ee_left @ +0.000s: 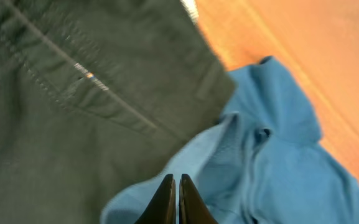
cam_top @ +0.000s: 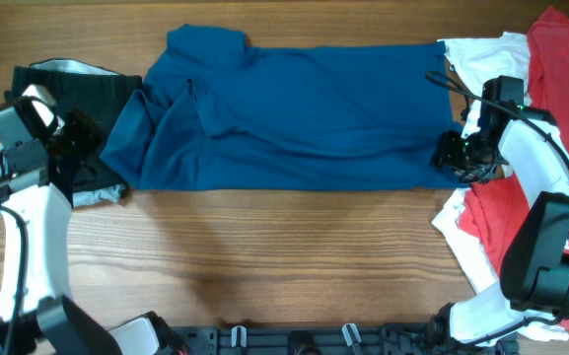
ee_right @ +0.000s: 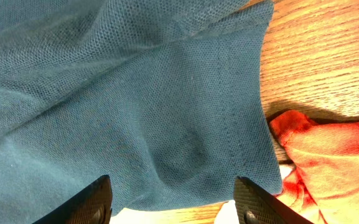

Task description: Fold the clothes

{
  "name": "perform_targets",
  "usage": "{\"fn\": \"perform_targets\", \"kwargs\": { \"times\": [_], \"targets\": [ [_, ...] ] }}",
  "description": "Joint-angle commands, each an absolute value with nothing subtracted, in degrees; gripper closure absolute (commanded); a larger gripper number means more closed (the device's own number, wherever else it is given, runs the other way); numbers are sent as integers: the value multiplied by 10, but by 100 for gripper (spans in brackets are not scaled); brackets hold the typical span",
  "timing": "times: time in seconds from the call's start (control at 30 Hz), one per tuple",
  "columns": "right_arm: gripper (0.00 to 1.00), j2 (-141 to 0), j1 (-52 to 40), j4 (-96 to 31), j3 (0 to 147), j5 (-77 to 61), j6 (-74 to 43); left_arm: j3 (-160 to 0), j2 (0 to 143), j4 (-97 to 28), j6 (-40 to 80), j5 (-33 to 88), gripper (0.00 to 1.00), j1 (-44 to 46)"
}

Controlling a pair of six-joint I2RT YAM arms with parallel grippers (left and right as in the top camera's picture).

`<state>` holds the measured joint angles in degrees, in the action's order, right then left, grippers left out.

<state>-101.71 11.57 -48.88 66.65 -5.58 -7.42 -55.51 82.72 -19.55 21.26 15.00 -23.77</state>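
Note:
A blue polo shirt (cam_top: 294, 108) lies spread across the middle of the table, collar and sleeve bunched at its left end. My left gripper (cam_top: 92, 138) is shut and empty. It sits at the shirt's left edge, where a blue sleeve (ee_left: 272, 155) meets a dark grey garment (ee_left: 73, 93); its tips (ee_left: 179, 182) are just over the sleeve's edge. My right gripper (cam_top: 454, 153) is open over the shirt's right hem corner (ee_right: 229, 124), and its fingers (ee_right: 174, 190) straddle the fabric without closing on it.
The dark grey garment (cam_top: 77, 89) lies at the far left. A pile of red clothes (cam_top: 560, 59) and white clothes (cam_top: 481, 54) lies at the right edge, with red cloth (ee_right: 328, 155) right beside the hem. Bare wood (cam_top: 284, 256) runs along the front.

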Motion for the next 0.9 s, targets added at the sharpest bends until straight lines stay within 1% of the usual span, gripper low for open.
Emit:
{"fn": "perform_targets", "kwargs": {
  "times": [0.0,0.13,0.2,0.23,0.37,0.43,0.57,0.67,0.73,0.77,0.8,0.83,0.87],
  "targets": [
    [37,-1028,119,-495,661,-65,-75,-559,898,-174,195,145,96,-246],
    [37,-1028,119,-502,661,-64,-74,-559,988,-125,195,139,96,-270],
    [37,-1028,119,-505,661,-64,-74,-559,1026,-103,195,123,96,-293],
    [37,-1028,119,-509,661,-64,-74,-559,1049,-82,195,121,96,-322],
    [37,-1028,119,-517,661,-64,-75,-560,1061,-30,197,121,96,-384],
    [37,-1028,119,-517,661,-64,-75,-569,1061,-23,197,121,96,-415],
    [37,-1028,119,-517,661,-64,-75,-588,1061,-23,197,148,96,-427],
    [37,-1028,119,-517,661,-65,-76,-594,1060,-25,202,197,96,-418],
    [36,-1028,119,-517,661,-64,-75,-603,1048,-44,201,202,96,-409],
    [36,-1028,119,-517,662,-65,-76,-610,1036,-60,201,205,96,-406],
    [36,-1026,119,-517,663,-65,-76,-619,1019,-77,201,216,90,-403],
    [34,-1025,119,-519,665,-65,-76,-627,1002,-91,201,228,83,-401],
    [31,-1019,119,-522,672,-65,-76,-639,976,-114,201,241,80,-395]
  ]
}}
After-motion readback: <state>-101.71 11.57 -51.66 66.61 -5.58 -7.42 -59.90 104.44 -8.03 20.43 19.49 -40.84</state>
